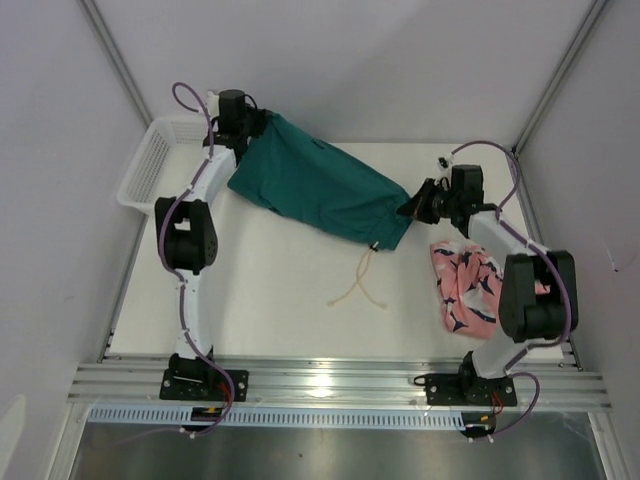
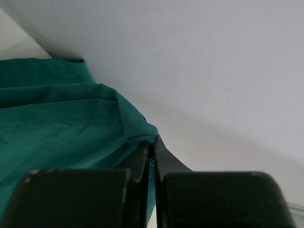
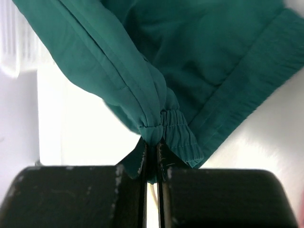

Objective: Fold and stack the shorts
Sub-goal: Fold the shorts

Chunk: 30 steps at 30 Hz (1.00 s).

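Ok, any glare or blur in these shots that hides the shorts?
Top view: glare only on the metal rail, teal shorts clear. Left wrist: cloth sharp, left gripper dark, slightly soft. Right wrist: table blown out white, shorts sharp.

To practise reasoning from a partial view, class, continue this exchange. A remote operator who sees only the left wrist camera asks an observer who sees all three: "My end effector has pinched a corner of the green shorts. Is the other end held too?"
Observer: Yes. The right end effector is shut on the gathered waistband corner of the teal shorts.
Operator: Is anything hanging loose?
Observer: The pale drawstring trails from that waistband end onto the table.
Operator: Where is the second pair?
Observer: The pink shark-print shorts lie crumpled on the table, partly under the right arm.
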Motion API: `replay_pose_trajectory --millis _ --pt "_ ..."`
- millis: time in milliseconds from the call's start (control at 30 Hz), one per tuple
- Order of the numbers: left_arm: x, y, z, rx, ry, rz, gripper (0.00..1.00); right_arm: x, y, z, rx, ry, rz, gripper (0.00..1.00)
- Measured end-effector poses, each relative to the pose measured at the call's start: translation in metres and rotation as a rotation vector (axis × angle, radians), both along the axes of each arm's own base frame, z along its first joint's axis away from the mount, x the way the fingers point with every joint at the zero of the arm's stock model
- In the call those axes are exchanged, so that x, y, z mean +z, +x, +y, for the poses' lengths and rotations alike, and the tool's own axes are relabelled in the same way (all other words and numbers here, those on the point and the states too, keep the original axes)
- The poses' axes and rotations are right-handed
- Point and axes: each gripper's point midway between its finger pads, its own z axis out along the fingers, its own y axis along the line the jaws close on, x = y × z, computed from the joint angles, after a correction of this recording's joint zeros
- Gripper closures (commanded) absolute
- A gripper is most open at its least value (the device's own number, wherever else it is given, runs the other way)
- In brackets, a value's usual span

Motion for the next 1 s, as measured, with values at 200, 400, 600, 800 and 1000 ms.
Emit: replay_pose_trajectory --millis 200,400,600,800,1000 --pt "-0.031 0.043 -0.002 0.070 -0.041 -0.062 0.98 -0.012 0.092 -0.032 -0.064 -0.019 -0.002 1.00" --pt "-0.079 0.072 0.006 0.156 -0.101 -0.112 0.47 -0.012 0.203 -0.040 -0.086 -0.026 -0.091 0.59" --pt "-0.127 0.087 0.012 0.196 -0.150 -0.099 0.01 -0.042 0.282 -0.048 -0.156 -0.051 -0.116 0.42" --pt "-0.113 0.088 0.024 0.202 -0.133 -0.143 0.01 -0.096 0.248 -0.060 -0.211 -0.081 0.038 0.30" --pt "-0.074 0.070 0.037 0.197 -0.088 -0.184 0.01 -0.069 0.237 -0.062 -0.186 -0.069 -0.007 0.37"
